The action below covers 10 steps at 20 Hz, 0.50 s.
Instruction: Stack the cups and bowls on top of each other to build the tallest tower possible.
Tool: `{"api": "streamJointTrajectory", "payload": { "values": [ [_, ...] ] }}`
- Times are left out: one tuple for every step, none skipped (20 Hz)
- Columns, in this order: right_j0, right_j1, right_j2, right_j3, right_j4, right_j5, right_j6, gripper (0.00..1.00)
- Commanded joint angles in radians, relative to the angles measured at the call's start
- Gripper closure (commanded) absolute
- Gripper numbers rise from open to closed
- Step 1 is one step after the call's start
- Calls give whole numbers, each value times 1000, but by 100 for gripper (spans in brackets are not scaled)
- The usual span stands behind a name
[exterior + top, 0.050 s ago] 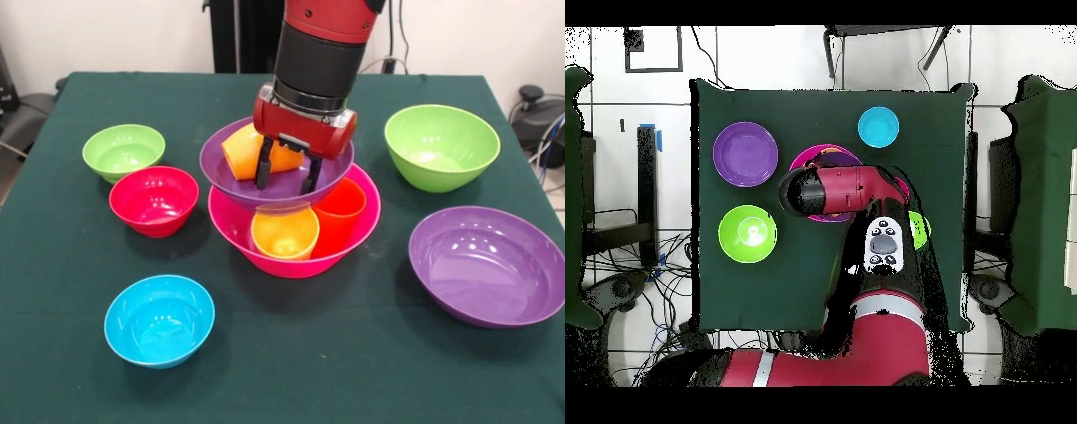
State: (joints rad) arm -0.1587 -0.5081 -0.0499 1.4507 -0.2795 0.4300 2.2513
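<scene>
From the front, the tower (294, 212) shows plainly: a large hot-pink bowl (291, 256) sits mid-worktop with a yellow-orange cup (284, 234) and a red-orange cup (340, 210) standing upright in it side by side, and a wide purple bowl (231, 168) rests tilted on top of them, holding an orange cup (243, 148) lying on its side. The gripper (287, 177) hangs over that purple bowl with its two dark jaws apart, their tips down inside the bowl beside the orange cup and closed on nothing. The overhead view hides most of this under the red arm; only slivers of pink and purple rim show there, though it does give the whole dark green worktop (825, 290) as a draped square on a pale tiled floor, with cables trailing along its sides. Around the tower in the front view stand a small light-green bowl (124, 151), a red bowl (154, 200) touching it, a blue bowl (160, 320) nearer the camera, a medium light-green bowl (441, 146) and a second purple bowl (488, 263), all but the red one well apart from the stack. From above, the small green bowl is only a sliver and the red one is mostly hidden by the arm. Every piece is glossy, round moulded plastic that catches the light, against a matte cloth cover. A white wall stands behind.
</scene>
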Motion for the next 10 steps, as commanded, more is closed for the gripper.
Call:
{"api": "streamJointTrajectory", "payload": {
  "values": [
    [27, 45, 102, -53, 23, 50, 17, 0],
    [26, 44, 101, -51, 22, 49, 15, 0],
    [25, 43, 100, -48, 20, 49, 14, 0],
    [22, 43, 103, -46, 21, 49, 11, 0],
    [17, 42, 109, -42, 23, 49, 7, 0],
    [17, 42, 110, -37, 23, 46, 8, 0],
    [18, 42, 111, -33, 24, 44, 10, 0],
    [21, 42, 111, -32, 28, 47, 16, 0],
    [24, 42, 110, -30, 31, 50, 21, 0],
    [29, 41, 109, -29, 35, 52, 27, 0]
  ]
}}
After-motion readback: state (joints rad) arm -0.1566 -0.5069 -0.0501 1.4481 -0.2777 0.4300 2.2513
